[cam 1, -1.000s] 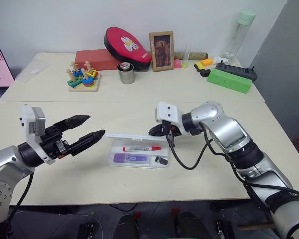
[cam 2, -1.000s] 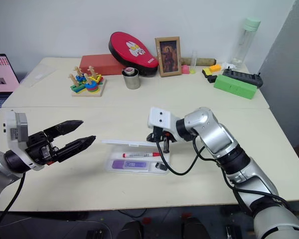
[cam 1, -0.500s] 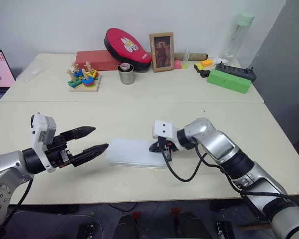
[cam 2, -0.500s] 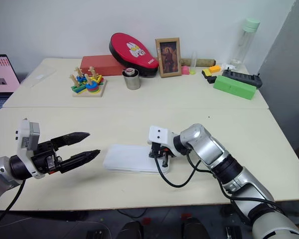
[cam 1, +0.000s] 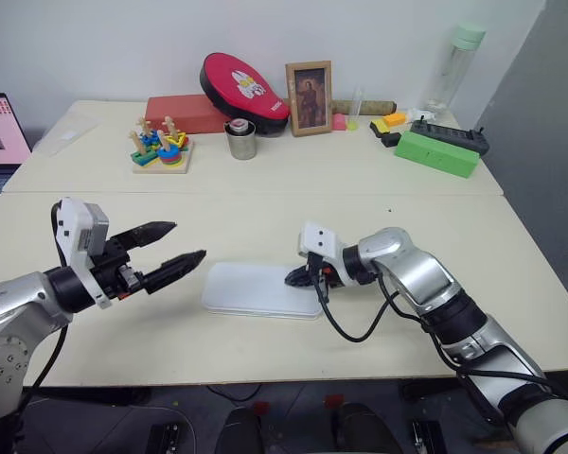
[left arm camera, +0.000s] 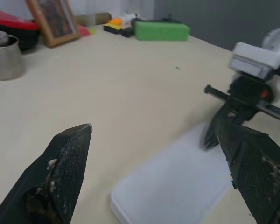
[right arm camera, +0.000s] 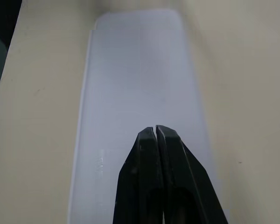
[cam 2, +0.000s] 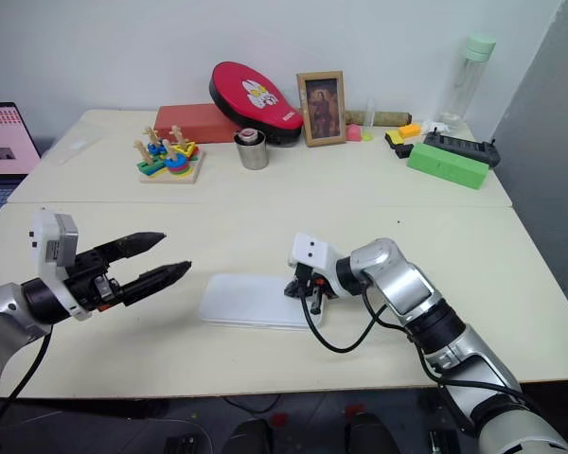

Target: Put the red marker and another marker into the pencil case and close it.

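At the far left edge of the counter a laptop shows part of its pink screen. Nearer the front, the left gripper hangs well above the counter, its two black fingers spread wide and pointing toward the pencil case, with bare counter between them. Behind it, near the back, sits a wooden stacking toy with coloured rings, then a red box, a small metal cup and a red oval pouch leaning against the wall. The pencil case lies flat with its lid down on the near half of the counter (the markers cannot be seen, so their place cannot be told). At its right end the right gripper rests with its fingers pressed together, tips down on the lid's edge; the right wrist view looks along those joined fingers over the white lid. Farther back stand a framed picture, a green block with a black object behind it, and a tall clear bottle with a pale green cap.
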Tool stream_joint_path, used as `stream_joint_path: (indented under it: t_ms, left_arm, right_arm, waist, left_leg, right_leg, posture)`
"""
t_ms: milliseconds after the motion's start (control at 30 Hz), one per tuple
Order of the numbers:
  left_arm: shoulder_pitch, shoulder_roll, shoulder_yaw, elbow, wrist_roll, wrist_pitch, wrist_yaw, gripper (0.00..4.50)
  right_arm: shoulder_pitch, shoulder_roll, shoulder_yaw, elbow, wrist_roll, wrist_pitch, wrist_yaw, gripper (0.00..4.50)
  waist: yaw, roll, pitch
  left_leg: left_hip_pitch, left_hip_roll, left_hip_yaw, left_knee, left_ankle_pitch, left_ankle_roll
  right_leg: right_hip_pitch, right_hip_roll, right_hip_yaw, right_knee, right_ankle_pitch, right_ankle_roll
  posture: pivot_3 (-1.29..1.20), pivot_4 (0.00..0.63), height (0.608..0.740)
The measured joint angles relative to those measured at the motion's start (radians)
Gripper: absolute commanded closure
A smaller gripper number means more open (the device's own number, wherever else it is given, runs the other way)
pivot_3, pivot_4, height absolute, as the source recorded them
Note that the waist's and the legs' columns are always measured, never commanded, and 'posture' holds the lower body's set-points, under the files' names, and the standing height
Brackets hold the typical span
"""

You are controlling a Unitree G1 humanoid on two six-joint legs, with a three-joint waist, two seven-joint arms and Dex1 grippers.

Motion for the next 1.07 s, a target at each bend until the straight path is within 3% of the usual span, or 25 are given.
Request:
stream_joint_path:
  t_ms: [100,200,367,433,733,1067]
  left_arm:
    - [-0.057,-0.023,-0.028,0.095,0.101,-0.044,0.085,0.00]
    - [-0.085,-0.026,-0.036,0.171,0.166,-0.081,0.127,0.00]
    - [-0.167,-0.030,-0.068,0.357,0.276,-0.170,0.136,0.00]
    - [-0.191,-0.022,-0.083,0.395,0.296,-0.183,0.119,0.00]
    - [-0.240,0.013,-0.101,0.484,0.330,-0.210,0.052,0.00]
    - [-0.203,0.013,-0.103,0.442,0.329,-0.170,0.041,0.00]
  right_arm:
    - [-0.005,0.009,-0.171,-0.023,0.052,-0.008,-0.090,4.46]
    - [-0.013,0.001,-0.256,-0.020,0.062,-0.013,-0.153,3.98]
    - [0.026,-0.122,-0.364,0.043,0.081,0.031,-0.210,2.77]
    - [0.028,-0.141,-0.367,0.046,0.087,0.044,-0.211,2.14]
    - [0.053,-0.164,-0.368,0.006,0.125,0.087,-0.221,0.08]
    - [0.093,-0.204,-0.370,-0.033,0.164,0.107,-0.229,0.04]
  waist:
    - [0.001,-0.001,-0.001]
    - [0.002,-0.001,-0.001]
    - [0.016,-0.002,-0.001]
    - [0.016,-0.001,0.000]
    - [0.013,0.000,0.000]
    - [0.015,-0.001,0.000]
  left_leg:
    - [0.000,0.000,0.000,-0.001,0.000,0.000]
    - [0.000,0.000,0.000,-0.001,0.000,0.000]
    - [-0.001,-0.001,0.000,-0.001,0.000,0.000]
    - [-0.001,-0.001,0.000,-0.001,0.000,0.000]
    - [-0.001,-0.001,0.000,-0.001,0.000,0.000]
    - [-0.001,0.000,0.000,-0.001,0.000,0.000]
  right_leg:
    - [0.000,0.000,0.000,0.000,0.000,0.000]
    - [0.000,0.000,0.000,-0.001,0.000,0.000]
    - [-0.001,0.000,0.000,-0.001,0.000,0.000]
    - [-0.001,0.000,0.000,-0.001,0.000,0.000]
    - [-0.001,0.000,0.000,-0.001,0.000,0.000]
    - [-0.001,0.000,0.000,-0.001,0.000,0.000]
  posture:
    - [0.00,0.150,0.740]
    - [0.00,0.150,0.740]
    - [0.00,0.150,0.740]
    - [0.00,0.150,0.740]
    - [0.00,0.150,0.740]
    - [0.00,0.150,0.740]
